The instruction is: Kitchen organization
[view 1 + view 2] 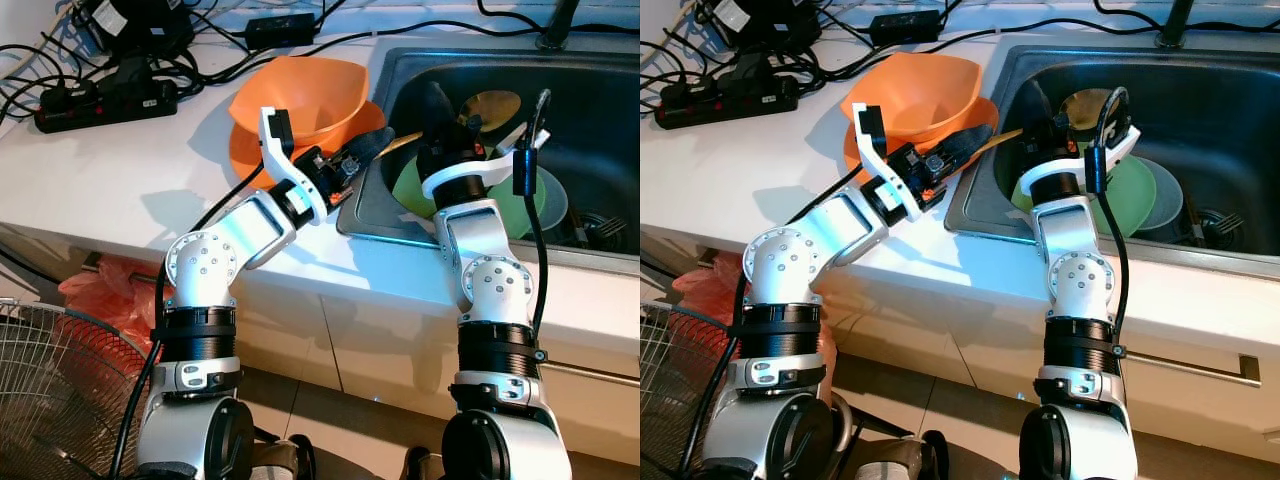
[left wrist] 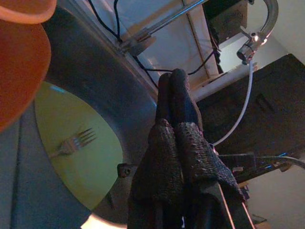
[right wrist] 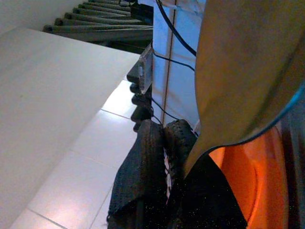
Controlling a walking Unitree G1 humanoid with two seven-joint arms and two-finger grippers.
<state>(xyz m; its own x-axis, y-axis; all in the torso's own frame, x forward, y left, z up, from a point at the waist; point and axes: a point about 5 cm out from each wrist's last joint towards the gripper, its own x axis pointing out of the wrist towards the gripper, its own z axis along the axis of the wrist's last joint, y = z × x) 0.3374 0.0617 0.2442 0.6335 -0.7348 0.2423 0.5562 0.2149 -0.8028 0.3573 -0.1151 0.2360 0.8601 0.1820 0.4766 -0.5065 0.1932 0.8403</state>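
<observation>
Left eye view shows a white counter (image 1: 120, 190) on the left of the frame and a steel sink (image 1: 600, 90) on the upper right. An orange bowl (image 1: 300, 95) sits on an orange plate (image 1: 245, 155) near the top middle, just beside the sink edge. I think it waits there so it can be put away or washed.

The left gripper (image 1: 375, 143) reaches from the counter over the sink edge. In the left wrist view its fingers (image 2: 178, 102) are pressed together, with nothing between them. It points sideways toward the sink, maybe getting ready to pick something out.

In the sink lies a green plate (image 1: 505, 205) with a fork (image 2: 74, 143) on it. Under it sits a grey dish (image 1: 555, 195). A yellow-brown wooden spoon or spatula is tilted behind them.

The right gripper (image 1: 440, 115) is above the sink, by that tilted spoon or spatula. In the right wrist view its fingers (image 3: 152, 157) look shut and the spoon or spatula is touching them, but I cannot tell if they really pinch it.

A black power strip (image 1: 105, 100) and cables lie in the upper left, well apart from the water. A wire fan (image 1: 50, 390) stands at the lower left.
</observation>
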